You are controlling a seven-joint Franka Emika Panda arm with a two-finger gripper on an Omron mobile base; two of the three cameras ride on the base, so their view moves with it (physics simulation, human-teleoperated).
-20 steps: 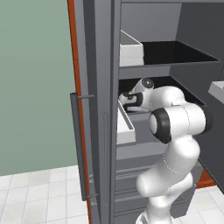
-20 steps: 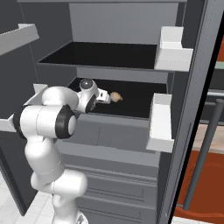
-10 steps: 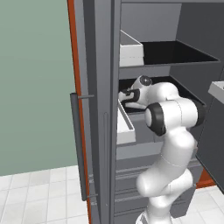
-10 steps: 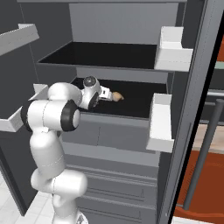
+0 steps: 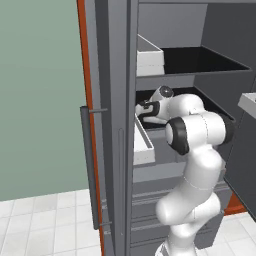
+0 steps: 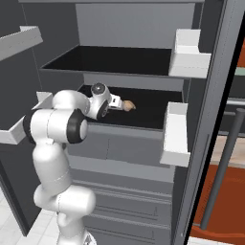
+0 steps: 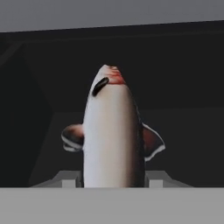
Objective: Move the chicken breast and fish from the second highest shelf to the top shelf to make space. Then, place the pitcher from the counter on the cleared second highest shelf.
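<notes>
1. The white robot arm reaches into the open grey fridge, onto the lower black shelf (image 6: 148,112) at the middle of the frame.
2. The pale silvery-grey fish (image 7: 111,131) with small side fins stands between the jaws, filling the middle of the hand view.
3. The jaws (image 7: 109,179) sit on both sides of the fish; I cannot tell if they squeeze it.
4. A small tan lump (image 6: 128,105) lies on that shelf just past the hand.

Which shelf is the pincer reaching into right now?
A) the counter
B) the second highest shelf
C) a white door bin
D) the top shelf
B: the pincer sits over the second highest shelf, below the top shelf, with the fish between its fingertips in the hand view.
</notes>
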